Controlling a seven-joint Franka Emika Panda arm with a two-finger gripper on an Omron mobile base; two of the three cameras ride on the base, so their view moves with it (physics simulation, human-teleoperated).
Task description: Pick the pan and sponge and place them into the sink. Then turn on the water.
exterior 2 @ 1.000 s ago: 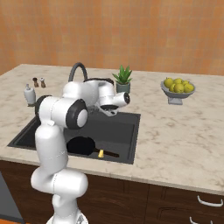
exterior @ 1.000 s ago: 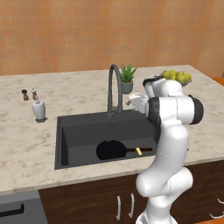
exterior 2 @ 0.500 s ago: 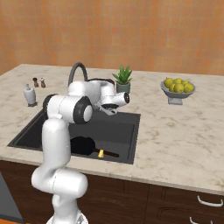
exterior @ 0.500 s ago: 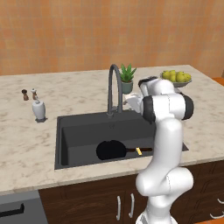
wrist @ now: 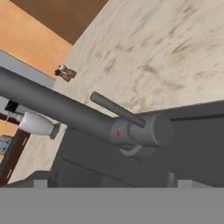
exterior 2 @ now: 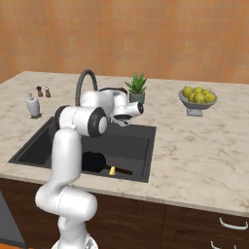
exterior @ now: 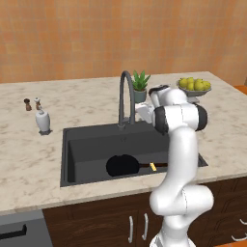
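The black pan (exterior: 123,165) (exterior 2: 92,162) lies on the floor of the dark sink (exterior: 87,144) (exterior 2: 133,141), its handle pointing right. The sponge (exterior: 152,167) (exterior 2: 112,170) shows as a small yellow bit against that handle. My gripper (exterior: 144,114) (exterior 2: 122,120) hangs over the sink's back right part, just right of the arched faucet (exterior: 125,96) (exterior 2: 84,83), open with nothing in it. In the hand view the gripper (wrist: 109,181) faces the faucet's base (wrist: 153,129) and its thin lever (wrist: 116,109), which are close ahead. No water runs from the spout.
A potted plant (exterior: 140,86) (exterior 2: 136,87) stands behind the faucet. A bowl of lemons (exterior: 194,87) (exterior 2: 197,97) sits at the right. A soap dispenser (exterior: 43,120) (wrist: 37,124) and two small shakers (exterior: 33,102) (wrist: 65,73) stand left of the sink.
The hand has swung left, closer to the faucet's base. The pan and sponge have not moved.
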